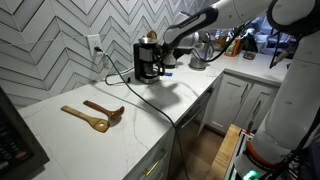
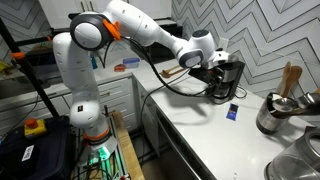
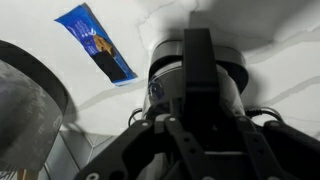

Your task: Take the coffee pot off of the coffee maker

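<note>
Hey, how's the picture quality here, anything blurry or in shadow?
Wrist view: the hand is very close and soft, out of focus; the blue packet behind reads sharper. In an exterior view, the arm casts a grey shadow on the counter by the coffee maker.

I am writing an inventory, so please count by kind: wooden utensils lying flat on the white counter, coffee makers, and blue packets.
Wooden utensils, lying flat: 2
Coffee makers: 1
Blue packets: 1
Total: 4
</note>
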Robot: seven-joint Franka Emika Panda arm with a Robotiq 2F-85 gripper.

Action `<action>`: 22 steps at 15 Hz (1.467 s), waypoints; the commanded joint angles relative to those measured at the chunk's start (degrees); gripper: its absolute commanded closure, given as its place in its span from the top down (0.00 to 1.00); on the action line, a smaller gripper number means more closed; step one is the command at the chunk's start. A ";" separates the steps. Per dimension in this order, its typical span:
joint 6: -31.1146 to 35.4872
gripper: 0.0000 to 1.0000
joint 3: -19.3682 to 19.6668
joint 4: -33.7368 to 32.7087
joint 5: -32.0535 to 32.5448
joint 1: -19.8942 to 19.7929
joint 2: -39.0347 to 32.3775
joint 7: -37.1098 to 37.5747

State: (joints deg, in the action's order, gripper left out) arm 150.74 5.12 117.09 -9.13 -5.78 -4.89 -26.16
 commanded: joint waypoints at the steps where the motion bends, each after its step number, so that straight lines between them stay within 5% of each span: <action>1: 0.09 0.31 -0.96 -0.98 -2.05 -0.95 -0.96 -2.29; 7: -1.23 0.08 -0.97 -0.83 -1.67 -1.18 -0.88 -1.97; 22: -0.63 0.08 -1.15 4.75 -5.62 -1.25 2.77 -4.98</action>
State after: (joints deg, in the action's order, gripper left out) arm 150.64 4.52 117.99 -13.30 -6.38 -4.16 -28.36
